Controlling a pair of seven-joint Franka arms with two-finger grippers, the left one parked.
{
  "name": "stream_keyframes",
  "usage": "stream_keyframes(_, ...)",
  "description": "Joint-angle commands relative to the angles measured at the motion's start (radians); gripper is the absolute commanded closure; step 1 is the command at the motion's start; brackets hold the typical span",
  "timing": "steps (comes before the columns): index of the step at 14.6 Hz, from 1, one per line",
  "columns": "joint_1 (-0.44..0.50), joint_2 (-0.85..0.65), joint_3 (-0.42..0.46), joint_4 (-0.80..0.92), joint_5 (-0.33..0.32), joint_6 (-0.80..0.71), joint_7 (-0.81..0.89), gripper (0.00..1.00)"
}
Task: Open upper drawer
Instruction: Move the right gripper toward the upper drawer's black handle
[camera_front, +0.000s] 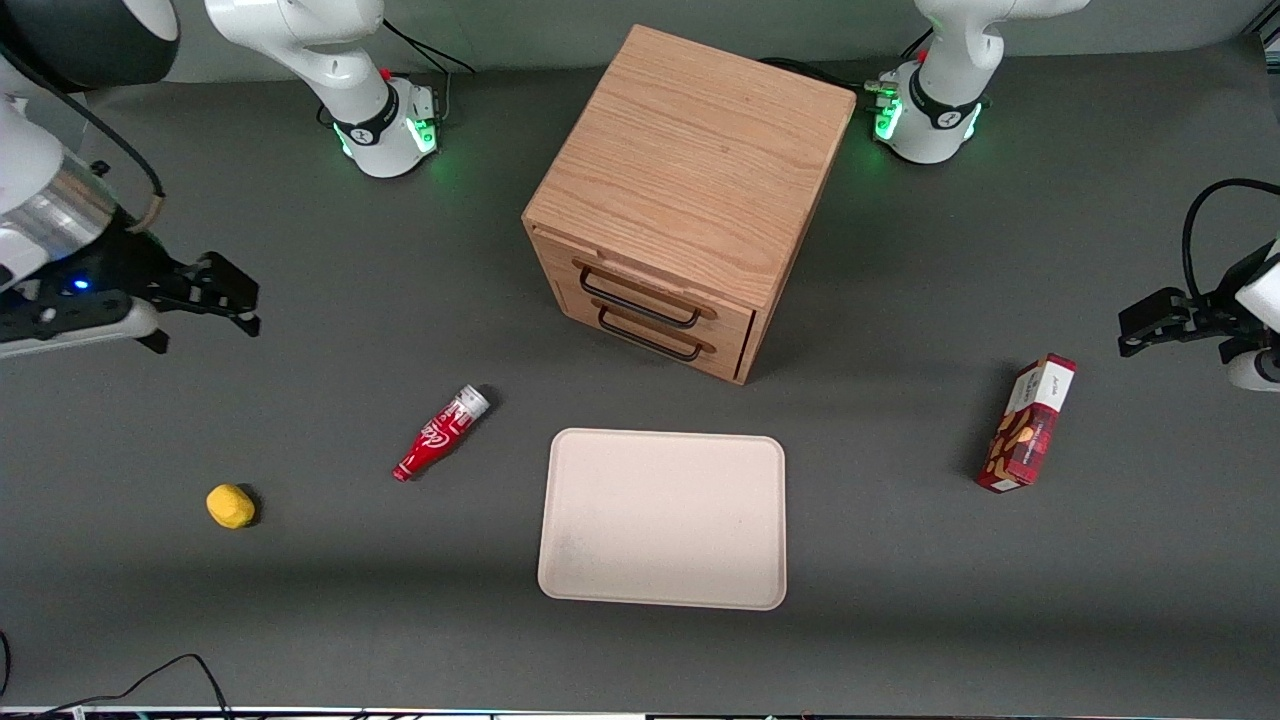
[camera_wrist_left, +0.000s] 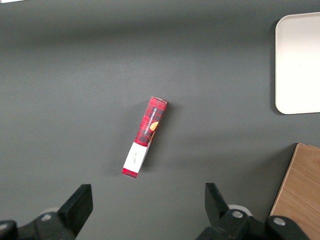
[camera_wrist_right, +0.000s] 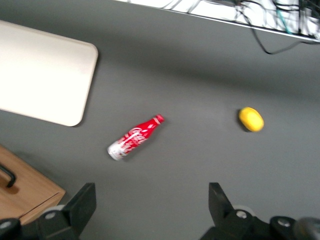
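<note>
Well apart, claw (camera_front: 235, 300) gaping, upper drawer (camera_front: 640, 285) shut

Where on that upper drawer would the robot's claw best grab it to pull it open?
Probably by the thin black wire handle on the upper drawer: the shut front shows little else to grip. It bows out from the front, leaving a gap for a finger. The open gripper, now off toward the working arm's end of the table, should come in from in front of the cabinet.

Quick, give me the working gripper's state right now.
Gripper: open, holding nothing, hanging above the table toward the working arm's end, well away from the upper drawer, which is closed.
</note>
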Motion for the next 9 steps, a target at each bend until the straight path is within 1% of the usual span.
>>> stream_keyframes(1, 0.101, 0.101, 0.012, 0.14, -0.03, -0.051, 0.028, 0.0)
stream_keyframes(2, 0.153, 0.115, 0.007, 0.151, -0.039, -0.051, 0.034, 0.0)
stream_keyframes(4, 0.257, 0.141, 0.001, 0.176, -0.097, -0.051, 0.034, 0.0)
stream_keyframes(5, 0.305, 0.157, -0.001, 0.188, -0.109, -0.051, 0.034, 0.0)
stream_keyframes(7, 0.373, 0.185, -0.002, 0.206, -0.111, -0.051, 0.033, 0.0)
stream_keyframes(9, 0.407, 0.222, 0.01, 0.229, -0.1, -0.048, 0.025, 0.0)
